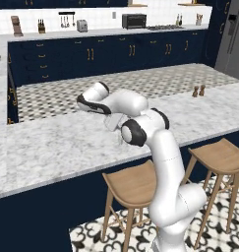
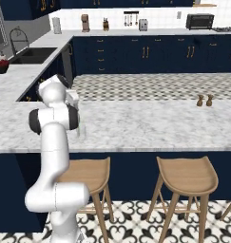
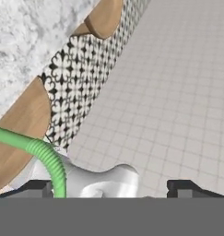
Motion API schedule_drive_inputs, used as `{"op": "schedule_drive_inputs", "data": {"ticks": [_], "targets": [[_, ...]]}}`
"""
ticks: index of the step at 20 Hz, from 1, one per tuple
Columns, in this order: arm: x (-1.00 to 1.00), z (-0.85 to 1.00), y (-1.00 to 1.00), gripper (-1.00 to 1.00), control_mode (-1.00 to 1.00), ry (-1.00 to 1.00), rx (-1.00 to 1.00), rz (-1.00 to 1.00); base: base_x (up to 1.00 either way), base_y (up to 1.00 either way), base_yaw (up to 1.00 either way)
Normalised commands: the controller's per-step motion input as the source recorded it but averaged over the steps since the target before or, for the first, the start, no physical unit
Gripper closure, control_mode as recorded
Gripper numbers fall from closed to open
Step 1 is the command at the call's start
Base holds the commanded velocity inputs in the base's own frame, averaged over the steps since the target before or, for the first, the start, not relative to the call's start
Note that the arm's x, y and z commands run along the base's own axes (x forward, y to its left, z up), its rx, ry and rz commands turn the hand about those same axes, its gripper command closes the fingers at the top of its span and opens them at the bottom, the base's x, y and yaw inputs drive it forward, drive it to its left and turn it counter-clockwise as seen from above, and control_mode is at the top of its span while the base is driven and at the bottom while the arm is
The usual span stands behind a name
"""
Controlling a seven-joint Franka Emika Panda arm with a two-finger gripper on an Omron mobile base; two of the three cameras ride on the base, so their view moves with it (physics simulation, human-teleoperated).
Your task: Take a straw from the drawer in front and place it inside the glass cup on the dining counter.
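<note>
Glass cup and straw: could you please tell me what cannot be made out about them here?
- Glass cup, right base view: faint, small, partly behind the arm's elbow; contents unreadable.
- Straw, hand view: lower end cut off at the bottom edge; whether it stands inside the cup cannot be told.

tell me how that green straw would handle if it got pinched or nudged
The straw looks very thin, so it is probably light and easily crushed by a firm pinch. It curves through a ribbed section, so it would likely flex there rather than stay stiff. Being round, it may roll if pushed.
</note>
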Motion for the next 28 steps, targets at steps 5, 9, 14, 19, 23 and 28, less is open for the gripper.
{"op": "schedule_drive_inputs", "data": {"ticks": [5,9,14,19,23,28], "targets": [[0.06,-0.32,0.0,-1.0,-1.0,0.0,0.15,0.0,0.0,0.0,0.0],[0.01,-0.35,0.0,-1.0,-1.0,-0.08,0.14,0.0,0.0,0.0,0.0],[0.0,-0.02,0.0,-1.0,-1.0,-0.23,0.2,0.07,0.0,0.0,0.0],[0.0,0.0,0.0,-1.0,-1.0,-0.25,0.26,0.12,0.0,0.0,0.0],[-0.2,0.11,-0.02,-1.0,-1.0,-0.33,0.3,0.17,0.0,0.0,0.0],[-0.42,0.4,-0.12,-1.0,-1.0,-0.42,0.31,0.24,0.0,0.0,0.0]]}}
